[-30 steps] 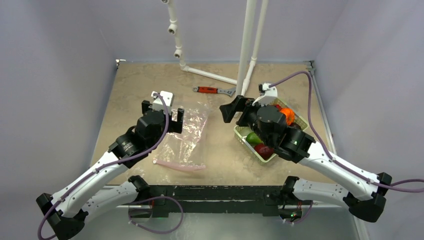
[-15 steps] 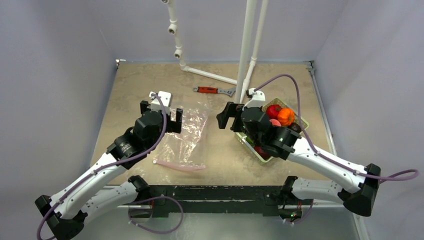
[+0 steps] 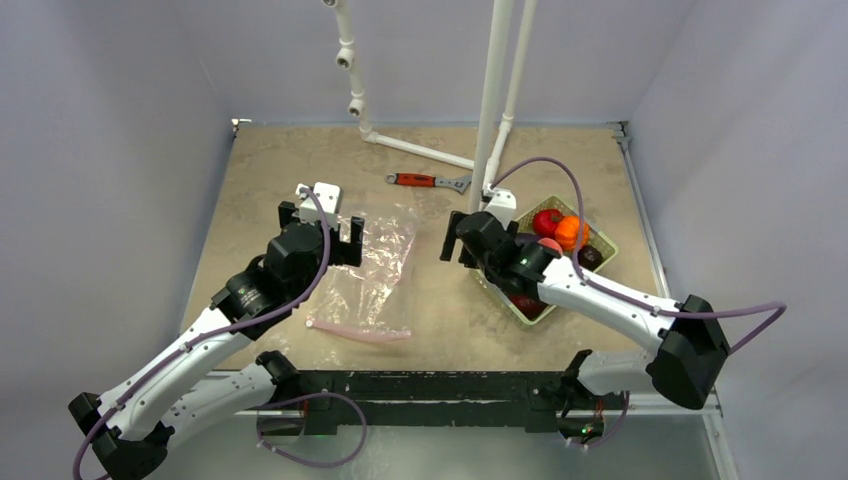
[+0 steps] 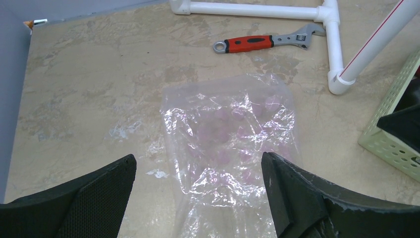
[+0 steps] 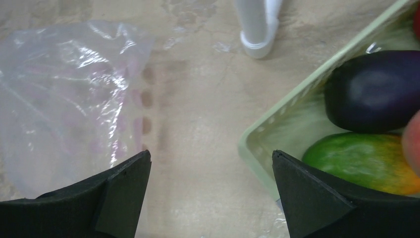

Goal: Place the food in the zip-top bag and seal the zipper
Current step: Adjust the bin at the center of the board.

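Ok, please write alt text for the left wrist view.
A clear, crinkly plastic zip-top bag lies on the beige table, framed by the open black jaws of the left gripper. Beyond it lie a red-handled wrench and white pipes; a light green basket shows at right.

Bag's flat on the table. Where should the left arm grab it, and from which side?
Likely the pink strip along the mouth of the bag, at its near end. The film lies flat and crinkly, offering no edge to pinch; the strip looks firmer. Come straight down on one end of it, jaws across the strip. The left gripper is open over the bag's far end.
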Available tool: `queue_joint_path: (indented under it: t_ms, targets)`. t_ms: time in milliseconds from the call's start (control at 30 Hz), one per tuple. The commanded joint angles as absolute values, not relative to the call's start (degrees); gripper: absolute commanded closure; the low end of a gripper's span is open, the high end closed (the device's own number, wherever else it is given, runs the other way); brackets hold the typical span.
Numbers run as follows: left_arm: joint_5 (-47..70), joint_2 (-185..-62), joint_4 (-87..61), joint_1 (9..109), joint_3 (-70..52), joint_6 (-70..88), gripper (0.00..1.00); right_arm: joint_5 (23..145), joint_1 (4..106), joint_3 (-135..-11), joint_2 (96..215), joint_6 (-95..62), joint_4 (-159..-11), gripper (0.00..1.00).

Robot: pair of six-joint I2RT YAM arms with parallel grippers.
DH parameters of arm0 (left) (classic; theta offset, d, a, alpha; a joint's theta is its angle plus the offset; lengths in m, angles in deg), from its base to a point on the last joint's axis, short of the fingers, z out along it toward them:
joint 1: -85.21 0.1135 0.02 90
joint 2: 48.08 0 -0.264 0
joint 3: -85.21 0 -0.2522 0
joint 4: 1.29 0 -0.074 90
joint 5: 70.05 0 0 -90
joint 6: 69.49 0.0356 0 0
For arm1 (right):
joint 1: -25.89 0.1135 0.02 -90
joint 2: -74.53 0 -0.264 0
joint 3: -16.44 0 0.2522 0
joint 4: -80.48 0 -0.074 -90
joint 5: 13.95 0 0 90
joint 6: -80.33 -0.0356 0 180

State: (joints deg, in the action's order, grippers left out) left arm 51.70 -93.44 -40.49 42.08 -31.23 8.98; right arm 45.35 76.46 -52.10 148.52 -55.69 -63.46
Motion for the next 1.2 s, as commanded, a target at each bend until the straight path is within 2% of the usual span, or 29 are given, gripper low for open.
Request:
queue_joint_path:
  t_ms: [0, 333, 600, 833, 1167]
  targets:
    - [51.5, -92.7, -40.0, 42.3, -30.2, 7.9, 0.04, 43.3, 71.8, -50.7, 147.5, -57.3, -65.2, 0.07]
    - [50.7, -92.4, -39.8, 42.3, -30.2, 7.8, 0.04, 44.8, 65.5, -49.6, 150.7, -57.5, -67.7, 0.13]
    - [50.5, -91.9, -39.8, 42.3, -30.3, 7.7, 0.04, 44.4, 63.0, -48.8, 153.2, -58.5, -69.6, 0.27]
    - [50.0, -91.7, -39.8, 42.3, -30.3, 7.7, 0.04, 46.3, 60.6, -48.2, 154.4, -57.8, -72.2, 0.34]
    - [49.7, -91.3, -39.8, 42.3, -30.5, 7.5, 0.04, 49.0, 58.4, -48.4, 157.3, -56.5, -75.4, 0.4]
